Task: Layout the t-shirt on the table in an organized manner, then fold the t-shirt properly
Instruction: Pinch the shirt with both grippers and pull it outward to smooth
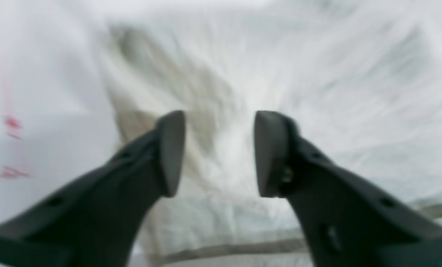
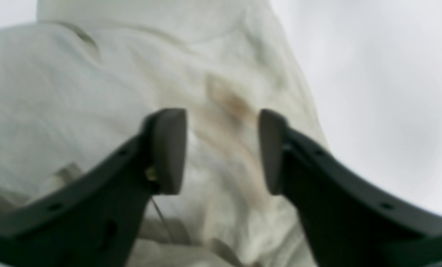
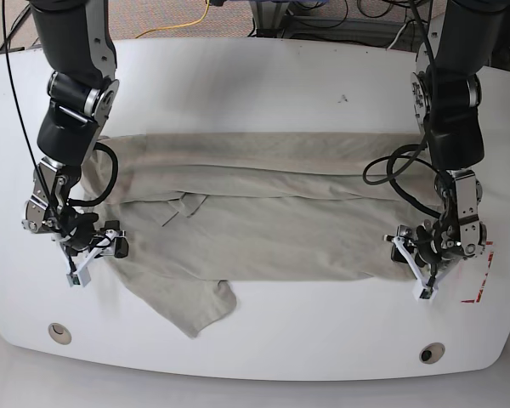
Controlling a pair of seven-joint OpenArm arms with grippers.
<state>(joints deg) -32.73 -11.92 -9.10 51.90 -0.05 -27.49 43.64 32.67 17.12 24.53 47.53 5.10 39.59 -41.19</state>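
Observation:
The pale khaki-grey t-shirt (image 3: 263, 212) lies across the middle of the white table (image 3: 255, 85), doubled over lengthwise, with one sleeve (image 3: 195, 310) pointing toward the front edge. My left gripper (image 3: 421, 270) hovers at the shirt's right end, open. In the left wrist view the left gripper (image 1: 219, 148) shows a clear gap with blurred t-shirt cloth (image 1: 280, 74) beneath. My right gripper (image 3: 89, 255) is at the shirt's left end, also open. In the right wrist view the right gripper (image 2: 222, 148) has nothing between its pads, and wrinkled t-shirt fabric (image 2: 76, 92) lies below.
Red tape marks (image 3: 480, 285) sit just right of the left gripper. Two round metal grommets (image 3: 59, 332) (image 3: 431, 352) are near the front edge. Cables (image 3: 195, 13) lie on the floor beyond the table's back edge.

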